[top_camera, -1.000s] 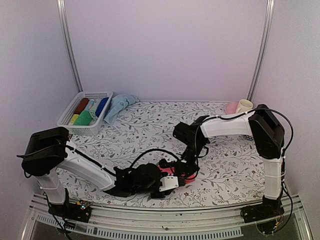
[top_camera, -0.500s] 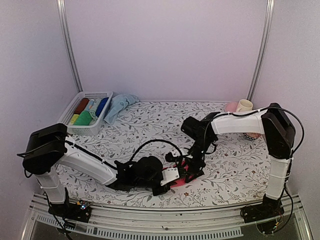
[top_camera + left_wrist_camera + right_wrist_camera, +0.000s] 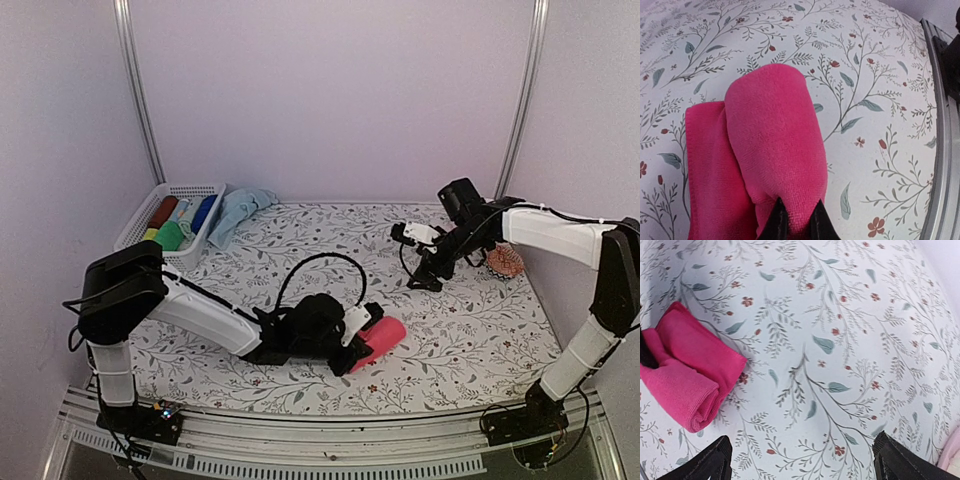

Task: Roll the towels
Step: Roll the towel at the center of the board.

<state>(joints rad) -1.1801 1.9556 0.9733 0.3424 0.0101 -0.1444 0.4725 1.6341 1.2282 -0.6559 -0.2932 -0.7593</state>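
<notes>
top external: fixed, high behind the bases of the left arm [image 3: 200, 315] and right arm [image 3: 555, 228]; faces forward and down; far off, taking in the whole table [image 3: 470, 340] and the back wall.
left wrist: on the left arm, low and very near; looks along the left jaws over the pink towel [image 3: 770, 140].
right wrist: on the right arm, higher up; looks down between the right jaws at the table, towel at frame left.
shared: all three show the pink towel and the floral table around it.
</notes>
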